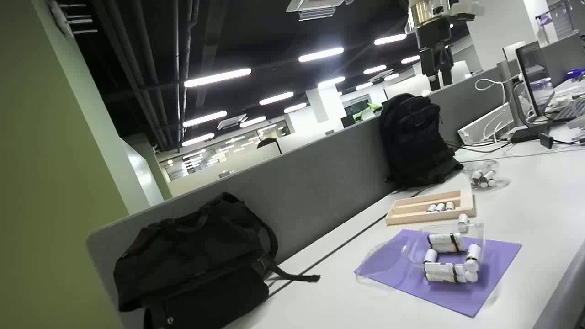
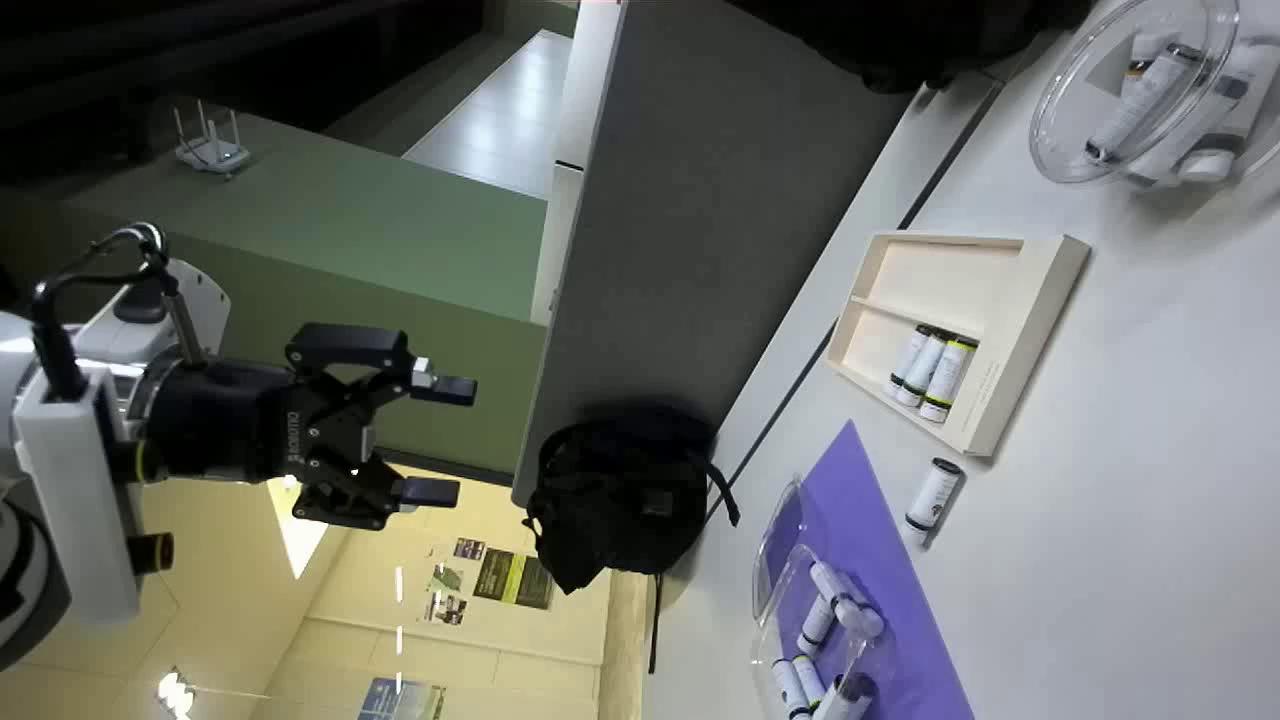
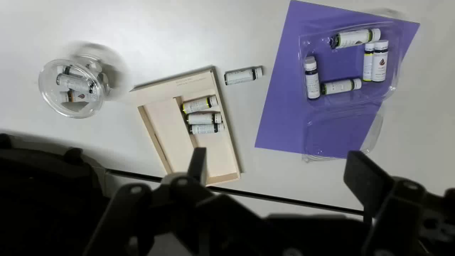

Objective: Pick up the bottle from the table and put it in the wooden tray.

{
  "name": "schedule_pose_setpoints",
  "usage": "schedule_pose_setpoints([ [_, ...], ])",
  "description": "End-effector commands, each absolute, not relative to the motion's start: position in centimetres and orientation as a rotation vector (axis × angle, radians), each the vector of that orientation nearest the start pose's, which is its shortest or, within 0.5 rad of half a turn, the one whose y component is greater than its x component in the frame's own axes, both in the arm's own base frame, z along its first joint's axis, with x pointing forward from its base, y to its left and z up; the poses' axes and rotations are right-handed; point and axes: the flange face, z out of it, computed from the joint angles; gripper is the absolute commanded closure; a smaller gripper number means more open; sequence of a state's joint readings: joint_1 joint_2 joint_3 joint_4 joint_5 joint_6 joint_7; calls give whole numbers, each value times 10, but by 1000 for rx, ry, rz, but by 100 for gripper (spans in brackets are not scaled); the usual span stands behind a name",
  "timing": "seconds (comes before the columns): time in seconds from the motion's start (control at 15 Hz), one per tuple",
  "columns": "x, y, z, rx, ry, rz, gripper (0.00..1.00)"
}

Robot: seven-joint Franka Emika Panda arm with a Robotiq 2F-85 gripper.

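The long white table runs beside a grey partition, and along that partition, in an exterior view, a black backpack stands upright while a black bag slumps further along, one strap trailing on the tabletop. Beyond the backpack a monitor stands on the table. A purple mat lies flat on the table; near it but not touching sits the wooden tray, split lengthwise by a divider, the backpack close by. On the mat rests a clear box, its lid folded back and reaching past the mat's edge; several small bottles lie inside. The gripper hangs above the table, its fingers spread wide, and in the wrist view one finger covers a bit of the tray. A round clear tub with more bottles in it sits near the tray, on the side away from the mat. Three white-labelled bottles lie side by side in the tray's compartment nearer the mat, caps turned toward it. The loose bottle lies on its side on the table between tray and mat, touching neither, its cap pointing at the mat; the tray's raised side stands between it and the three in the compartment.
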State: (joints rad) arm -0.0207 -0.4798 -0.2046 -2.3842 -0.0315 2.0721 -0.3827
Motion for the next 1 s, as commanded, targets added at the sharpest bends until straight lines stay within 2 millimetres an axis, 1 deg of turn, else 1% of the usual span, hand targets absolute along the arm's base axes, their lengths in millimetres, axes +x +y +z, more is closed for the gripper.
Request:
schedule_pose_setpoints([
  [0.0,411,-103,509,-3100,-288,-266,0],
  [0.47,411,-103,509,-3100,-288,-266,0],
  [0.53,416,-105,505,-3117,-227,-293,0],
  [0.6,422,-109,500,-3120,-120,-326,0],
  [0.67,428,-113,492,-3119,-13,-309,0],
  [0.73,433,-117,484,-3117,59,-307,0],
  [0.93,443,-129,447,-3112,285,-280,0],
])
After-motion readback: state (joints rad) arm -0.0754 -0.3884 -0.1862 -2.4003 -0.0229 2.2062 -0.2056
